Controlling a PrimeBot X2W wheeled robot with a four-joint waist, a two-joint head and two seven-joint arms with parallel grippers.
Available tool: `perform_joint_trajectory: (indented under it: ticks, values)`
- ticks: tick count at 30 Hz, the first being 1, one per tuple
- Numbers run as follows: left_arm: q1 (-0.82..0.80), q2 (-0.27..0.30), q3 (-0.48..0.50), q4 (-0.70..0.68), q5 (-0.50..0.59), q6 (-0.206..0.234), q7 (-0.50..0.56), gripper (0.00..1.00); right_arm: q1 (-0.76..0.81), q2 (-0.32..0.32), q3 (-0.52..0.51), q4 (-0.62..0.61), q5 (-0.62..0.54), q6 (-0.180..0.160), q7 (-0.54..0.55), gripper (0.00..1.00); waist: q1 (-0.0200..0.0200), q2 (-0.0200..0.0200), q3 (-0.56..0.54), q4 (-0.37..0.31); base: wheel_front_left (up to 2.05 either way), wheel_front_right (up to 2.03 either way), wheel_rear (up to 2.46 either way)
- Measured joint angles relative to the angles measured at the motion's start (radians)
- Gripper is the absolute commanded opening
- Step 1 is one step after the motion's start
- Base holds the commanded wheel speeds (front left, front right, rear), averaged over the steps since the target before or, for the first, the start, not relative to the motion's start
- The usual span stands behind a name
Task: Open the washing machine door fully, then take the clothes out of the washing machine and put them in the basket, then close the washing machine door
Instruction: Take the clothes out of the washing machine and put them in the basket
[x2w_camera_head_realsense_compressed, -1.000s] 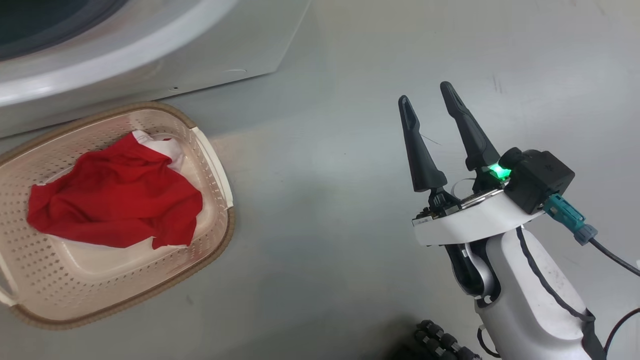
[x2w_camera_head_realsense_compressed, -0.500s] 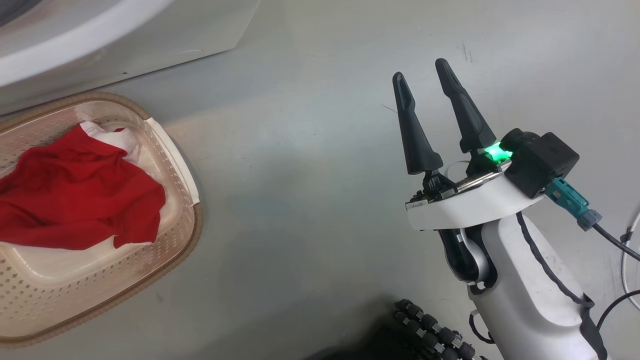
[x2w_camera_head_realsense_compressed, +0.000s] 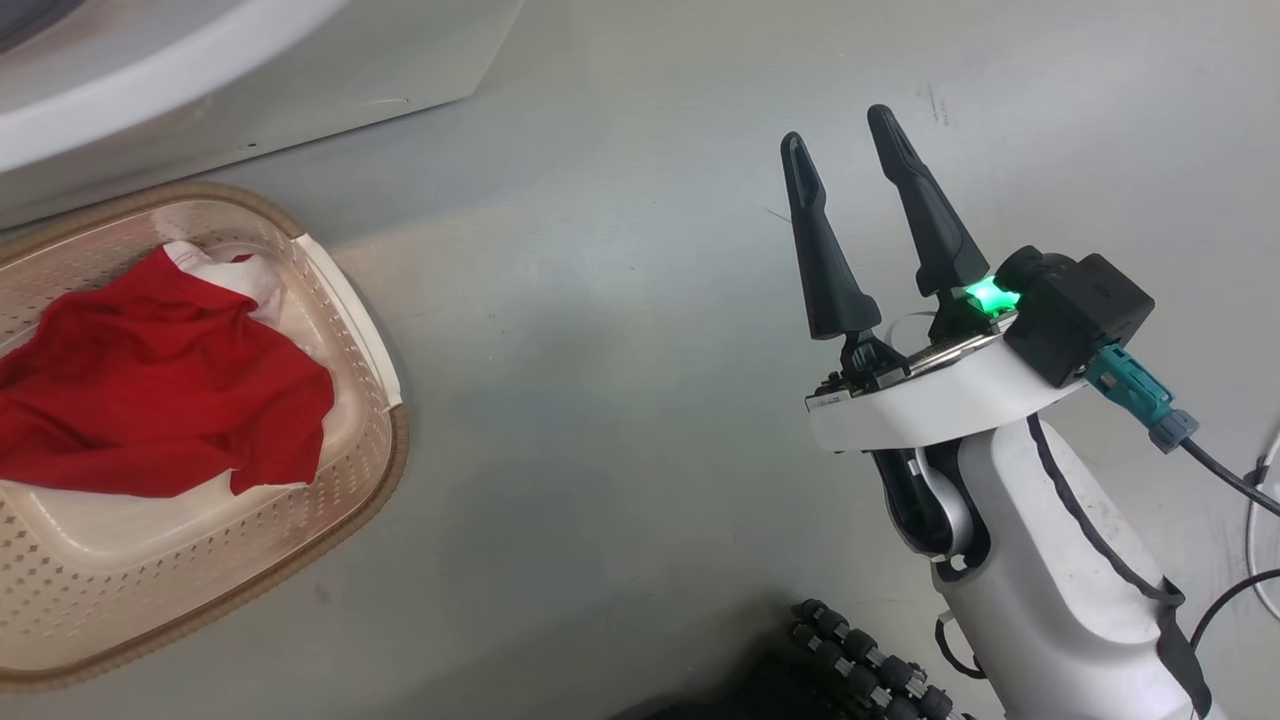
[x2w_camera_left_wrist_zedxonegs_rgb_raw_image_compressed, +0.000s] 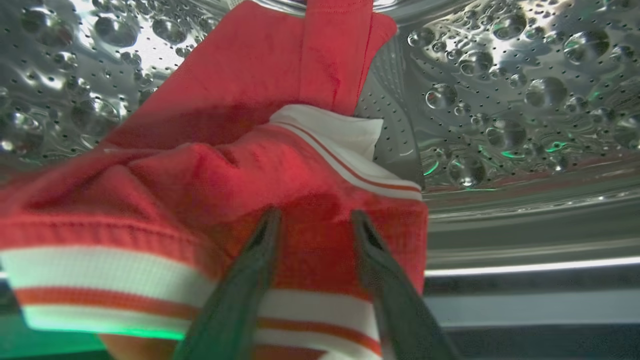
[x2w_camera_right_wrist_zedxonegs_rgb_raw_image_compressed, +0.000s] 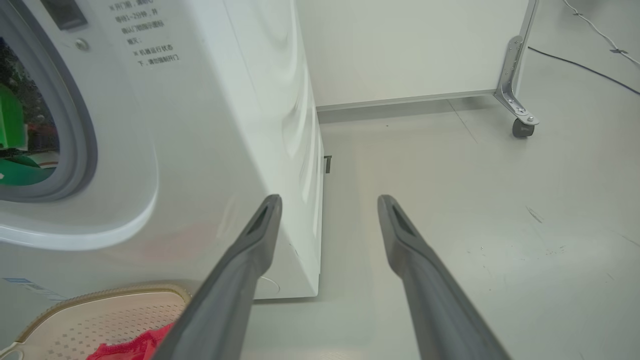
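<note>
Left gripper is inside the washing machine's steel drum. Its two dark fingers stand apart with their tips right up against a red garment, and they are not closed on it. That garment is bunched in the drum, with white-striped trim spread under the fingers and a white fold poking up behind them.

Over in the head view, a second red garment lies crumpled in the basket, a bit of white showing at its upper edge. The basket sits on the grey floor, just in front of the washing machine.

Right gripper is well off to the right of the basket. It's wide open, fingers pointing up the picture over bare floor, holding nothing, with a green light glowing at its base. Its own wrist camera looks past the washer's white corner, with the grey door seal at the left and a pale panel on a caster beyond.
</note>
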Motion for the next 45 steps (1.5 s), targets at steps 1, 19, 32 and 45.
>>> perform_joint_trajectory:
  ticks: [1,19,32,45]
  values:
    - [-0.002,0.000,0.000,0.003,-0.001,0.000,0.011,0.00,0.000,0.000,0.001,0.000,0.000,0.000,0.000,1.00,0.0000,0.0000,0.000,0.001,0.00,0.00,0.00]
    - [-0.021,-0.020,-0.008,-0.070,-0.006,0.003,-0.067,0.00,-0.021,0.000,0.003,0.005,-0.002,-0.007,0.000,1.00,0.0000,0.0001,-0.007,0.011,0.00,0.00,0.00]
    - [0.059,-0.099,-0.031,-0.186,0.004,0.002,-0.283,0.00,-0.021,0.000,-0.018,0.029,-0.045,-0.008,0.000,1.00,0.0000,0.0000,-0.039,0.040,0.00,0.00,0.00]
    - [0.259,-0.201,-0.061,-0.299,0.005,0.003,-0.494,1.00,-0.017,-0.001,-0.060,0.063,-0.112,-0.007,0.000,1.00,-0.0001,0.0000,-0.100,0.104,0.00,0.00,0.00]
